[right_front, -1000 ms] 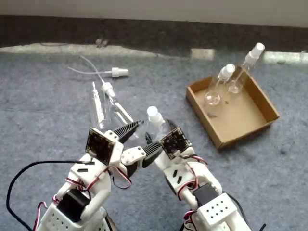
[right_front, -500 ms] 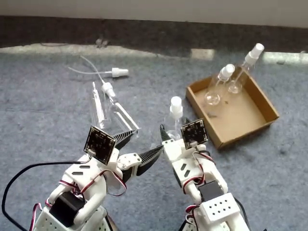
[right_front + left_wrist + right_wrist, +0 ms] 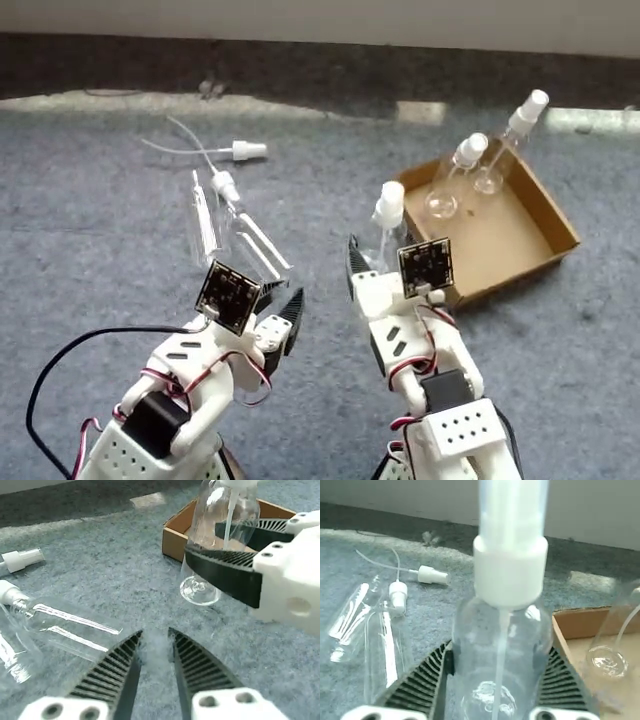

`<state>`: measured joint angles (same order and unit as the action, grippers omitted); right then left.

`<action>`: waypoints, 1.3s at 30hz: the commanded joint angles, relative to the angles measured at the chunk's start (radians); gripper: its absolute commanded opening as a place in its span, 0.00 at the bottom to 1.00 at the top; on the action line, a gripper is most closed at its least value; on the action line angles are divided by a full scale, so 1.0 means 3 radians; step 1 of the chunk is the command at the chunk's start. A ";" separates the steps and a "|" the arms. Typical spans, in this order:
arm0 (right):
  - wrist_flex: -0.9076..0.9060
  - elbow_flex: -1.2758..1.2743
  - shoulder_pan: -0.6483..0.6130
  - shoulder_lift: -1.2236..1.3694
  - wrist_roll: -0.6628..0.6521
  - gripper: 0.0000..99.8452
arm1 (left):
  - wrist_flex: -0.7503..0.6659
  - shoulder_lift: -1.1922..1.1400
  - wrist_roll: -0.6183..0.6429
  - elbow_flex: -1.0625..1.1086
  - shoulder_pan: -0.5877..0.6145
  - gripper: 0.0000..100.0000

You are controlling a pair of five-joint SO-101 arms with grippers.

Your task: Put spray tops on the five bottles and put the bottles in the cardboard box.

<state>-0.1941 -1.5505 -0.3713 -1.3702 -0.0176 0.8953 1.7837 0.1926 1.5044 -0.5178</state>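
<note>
My right gripper (image 3: 384, 264) is shut on a clear bottle (image 3: 386, 236) that stands upright with a white spray top (image 3: 510, 565) on it, just left of the cardboard box (image 3: 500, 238). Its fingers (image 3: 427, 680) press the bottle's sides (image 3: 500, 645). My left gripper (image 3: 155, 635) hovers low over the carpet, open by a narrow gap, with nothing in it. Two capped bottles (image 3: 455, 172) lean in the box's far corner. Two more clear bottles (image 3: 203, 215) lie on the carpet ahead of the left arm, one (image 3: 250, 238) with a loose spray top by its neck. A loose spray top (image 3: 246, 150) with its tube lies farther back.
Grey carpet covers the table, with bare room in front of the box and to the far left. A dark strip (image 3: 300, 70) runs along the back edge. A black cable (image 3: 60, 350) loops beside the left arm's base.
The right gripper has carried the capped bottle away from the left gripper and toward the box. The left gripper has pulled back a little, and its wide-open fingers have narrowed.
</note>
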 commanded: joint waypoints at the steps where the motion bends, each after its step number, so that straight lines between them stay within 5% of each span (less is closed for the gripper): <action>1: -0.0228 0.0575 0.0033 -0.0033 0.0036 0.15 | -0.0194 0.0038 -0.0005 0.0100 -0.0054 0.06; 8: -0.0478 0.1138 -0.0407 -0.0033 0.0041 0.15 | -0.0189 0.0038 0.0000 0.0115 -0.0054 0.06; 24: -0.0473 0.0995 -0.1419 -0.0033 0.0041 0.15 | -0.0199 0.0043 0.0000 0.0115 -0.0018 0.00; 31: -0.0524 0.0898 -0.1516 -0.0038 0.0036 0.15 | -0.0205 0.0043 0.0000 0.0115 0.0018 0.00; 39: -0.0765 0.0800 -0.1522 -0.0059 0.0036 0.15 | -0.0624 0.0043 0.0000 0.0253 0.0591 0.00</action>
<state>-0.3936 -1.3050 -0.8147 -1.3825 -0.0115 0.8048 1.7806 0.1956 1.5719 -0.4242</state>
